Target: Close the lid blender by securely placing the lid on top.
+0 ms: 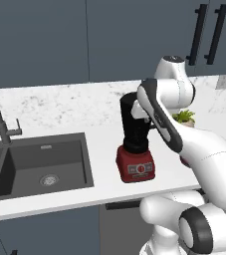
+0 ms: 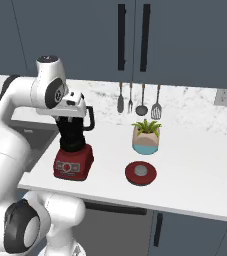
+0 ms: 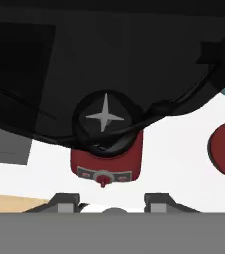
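Blender open-topped on the speckled white counter; lid lying apart from it.

The blender point(image 2: 74, 145) is seen as a tall, dark translucent jar with a side handle, seated on a squat glossy red base with a dial panel. The lid point(image 2: 141, 172), a flat round red cap with a grey centre knob, is set on the counter point(image 2: 200, 165) in front of a potted plant point(image 2: 146, 136). The gripper point(image 3: 112, 202) is positioned at the near side of the jar mouth, where a pale four-pointed blade is visible; fingers are parted, nothing grasped.

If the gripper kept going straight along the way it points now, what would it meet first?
Most likely the open blender: the hand camera looks down into the jar, blade at centre. Depth is unclear. The lid lies aside on the counter.
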Robot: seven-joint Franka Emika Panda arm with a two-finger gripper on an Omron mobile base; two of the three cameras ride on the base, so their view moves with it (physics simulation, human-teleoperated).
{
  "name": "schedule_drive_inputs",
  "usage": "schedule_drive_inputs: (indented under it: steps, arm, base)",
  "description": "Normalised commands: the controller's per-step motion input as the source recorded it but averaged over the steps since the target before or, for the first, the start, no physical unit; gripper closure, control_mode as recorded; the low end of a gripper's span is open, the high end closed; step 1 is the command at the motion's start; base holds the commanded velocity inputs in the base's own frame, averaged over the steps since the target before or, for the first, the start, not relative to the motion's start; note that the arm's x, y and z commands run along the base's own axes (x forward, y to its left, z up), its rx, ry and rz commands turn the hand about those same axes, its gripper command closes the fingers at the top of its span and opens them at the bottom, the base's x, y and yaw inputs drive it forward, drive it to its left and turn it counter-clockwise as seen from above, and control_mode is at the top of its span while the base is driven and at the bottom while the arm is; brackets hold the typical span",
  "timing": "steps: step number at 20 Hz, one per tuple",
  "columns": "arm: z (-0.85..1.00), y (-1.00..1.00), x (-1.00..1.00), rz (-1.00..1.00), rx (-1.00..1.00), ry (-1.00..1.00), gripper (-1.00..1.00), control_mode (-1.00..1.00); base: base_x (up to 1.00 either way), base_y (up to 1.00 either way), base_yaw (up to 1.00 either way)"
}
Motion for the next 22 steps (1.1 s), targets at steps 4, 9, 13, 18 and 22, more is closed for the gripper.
schedule_drive_inputs:
  steps: [4, 9, 13, 18, 22]
  arm:
    - [-0.02, -0.61, -0.26, -0.08, 0.00, 0.00, -1.00, -1.00]
    - [-0.30, -1.00, -0.01, -0.26, 0.04, 0.07, -1.00, -1.00]
    - [-0.36, -1.00, 0.20, -0.25, 0.00, 0.16, -1.00, -1.00]
    - [-0.42, -1.00, 0.38, -0.21, 0.01, 0.26, -1.00, -1.00]
    - [-0.49, -1.00, 0.41, -0.19, 0.00, 0.29, -1.00, -1.00]
  base:
    - [0.00, 0.00, 0.00]
    - [0.00, 0.00, 0.00]
    - [0.00, 0.00, 0.00]
    - [0.00, 0.00, 0.00]
    - [0.00, 0.00, 0.00]
